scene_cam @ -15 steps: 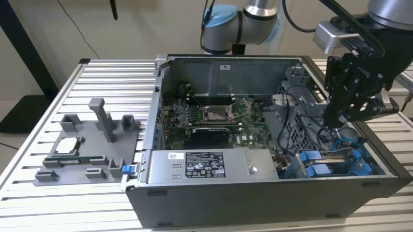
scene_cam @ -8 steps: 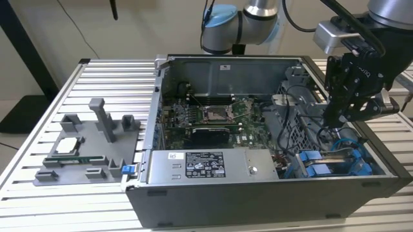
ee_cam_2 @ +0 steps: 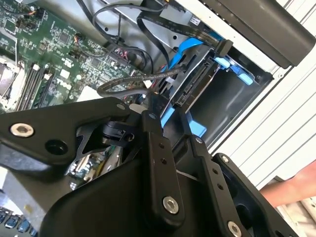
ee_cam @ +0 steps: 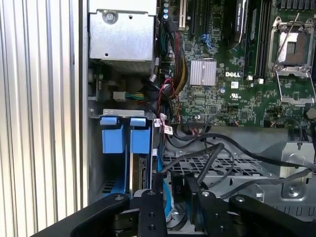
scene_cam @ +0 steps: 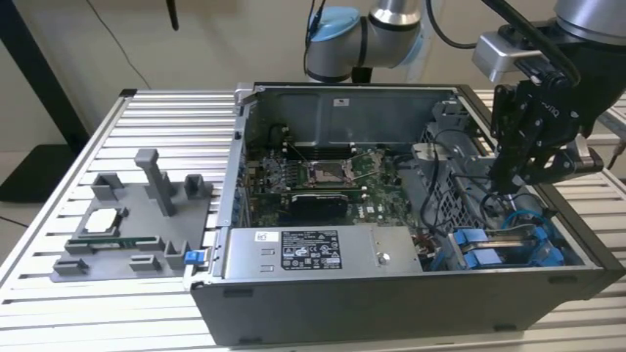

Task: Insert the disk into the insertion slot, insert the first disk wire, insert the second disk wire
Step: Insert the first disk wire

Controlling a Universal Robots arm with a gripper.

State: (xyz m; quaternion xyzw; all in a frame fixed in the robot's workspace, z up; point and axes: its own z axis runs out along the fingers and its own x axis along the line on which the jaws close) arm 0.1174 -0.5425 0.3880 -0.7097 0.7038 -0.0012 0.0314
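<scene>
In the exterior view I hang over the open computer case [scene_cam: 391,312], which stands on the slatted table [scene_cam: 88,323]. My gripper [scene_cam: 509,185] points down into the case's front corner at the exterior view's right, just above the insertion slot [scene_cam: 503,246] with its blue rails. The grey power-supply box [scene_cam: 313,253] lies along the case's near wall beside that corner, the motherboard [scene_cam: 323,176] is behind it, and a grey parts holder [scene_cam: 137,220] sits on the table off the case's other side. In the second wrist view my fingers [ee_cam_2: 157,148] are clamped on the end of the black braided wire [ee_cam_2: 118,85], which loops away toward the motherboard. Just past my fingertips the disk [ee_cam_2: 197,84] already sits in the slot in its blue carrier [ee_cam_2: 196,127], its connector edge facing me. I cannot tell whether the wire's end touches it. A blue cable [ee_cam_2: 190,47] runs just beyond the disk, and part of a person's arm [ee_cam_2: 291,190] shows past the case's outer wall. In the first wrist view the wire bends back in a loop over the metal cage grille [ee_cam: 222,168]. The disk stands on edge in its bay near two blue tabs [ee_cam: 112,139], against the case's side wall.
</scene>
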